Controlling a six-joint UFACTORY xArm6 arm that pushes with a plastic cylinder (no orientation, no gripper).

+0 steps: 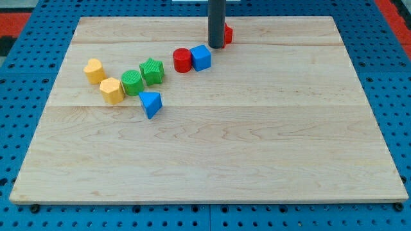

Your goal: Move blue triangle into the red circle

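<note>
The blue triangle (pixel 151 104) lies on the wooden board (pixel 212 160), left of centre. The red circle (pixel 182 60) stands up and to the right of it, touching a blue cube (pixel 201 58) on its right. My tip (pixel 216 46) is near the view's top, just above and right of the blue cube, far from the blue triangle. A red block (pixel 227 33) is partly hidden behind the rod; its shape cannot be made out.
A green circle (pixel 131 83) and a green star (pixel 152 70) sit just above the blue triangle. A yellow hexagon (pixel 112 90) and a yellow heart (pixel 95 70) lie to their left. Blue pegboard (pixel 26 96) surrounds the board.
</note>
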